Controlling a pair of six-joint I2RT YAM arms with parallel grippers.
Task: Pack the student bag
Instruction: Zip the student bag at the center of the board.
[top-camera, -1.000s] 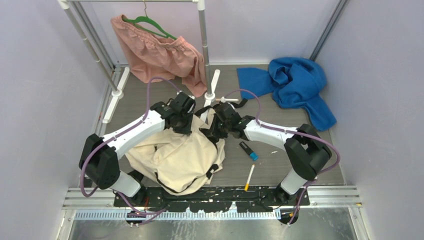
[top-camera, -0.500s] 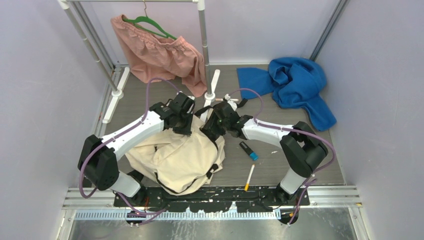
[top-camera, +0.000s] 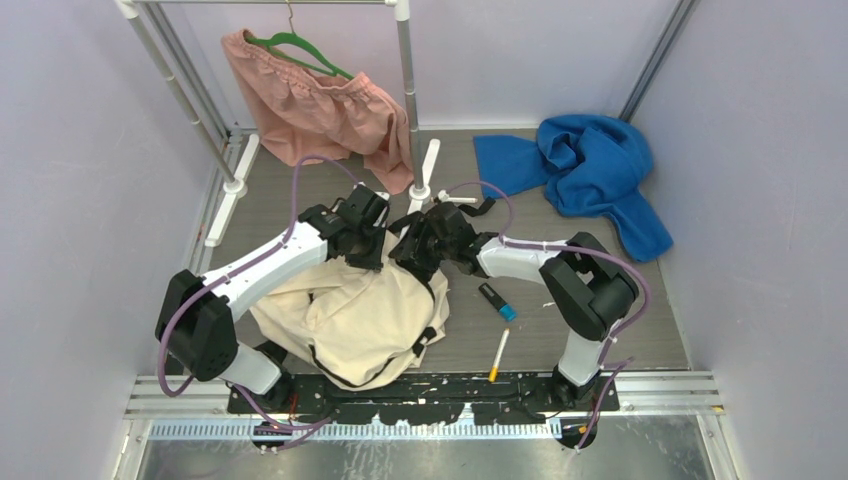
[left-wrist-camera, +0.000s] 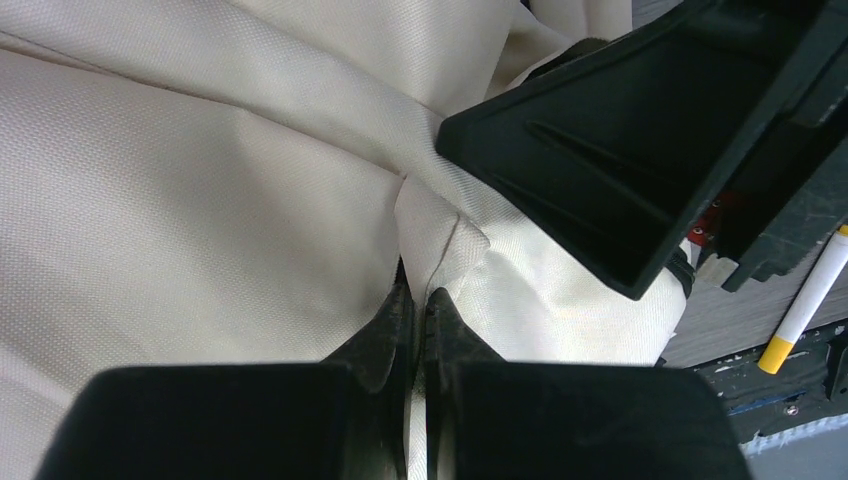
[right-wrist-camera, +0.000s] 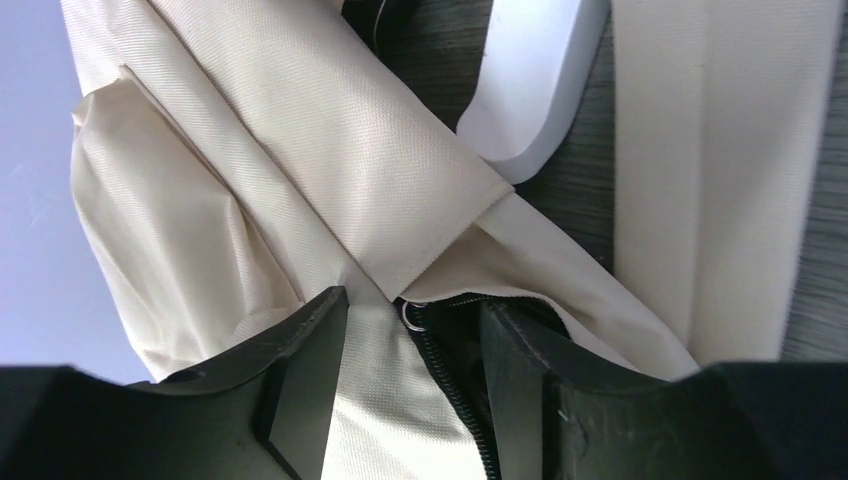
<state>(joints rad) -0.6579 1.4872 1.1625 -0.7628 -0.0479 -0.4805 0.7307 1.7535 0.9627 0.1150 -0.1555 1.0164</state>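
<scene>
Bag position: the student bag (top-camera: 350, 312) lay slumped on the table at near-left, under the left arm. Its far end was bunched up between the two grippers, just near of the white rack foot (top-camera: 426, 172).
Left jaws: the left gripper (left-wrist-camera: 415, 300) was pressed fully together on a thin ridge of the bag's cream cloth.
Right jaws: the right gripper (right-wrist-camera: 413, 312) stood about half open with nothing in it, its fingers either side of the zipper (right-wrist-camera: 452, 385) and its small metal pull ring (right-wrist-camera: 410, 314).
Risk, missed pull: the ring was tiny and sat against a folded flap, so closing there could have caught cloth instead of the ring.
Risk, lost pinch: the left hold was only on a narrow fold, so a hard tug along the zipper could have dragged it out and let the mouth collapse.
Risk, snag: loose fabric lay right at the teeth and could have jammed the slider.
Risk, contact: the grippers were very close together, with the rack foot just beside the right one, so a careless swing could have knocked either.
Risk, items left out: the marker (top-camera: 497, 301) and the pen (top-camera: 498, 355) lay on the table to the right of the bag, outside it. Whether anything was already inside could not be told.
</scene>
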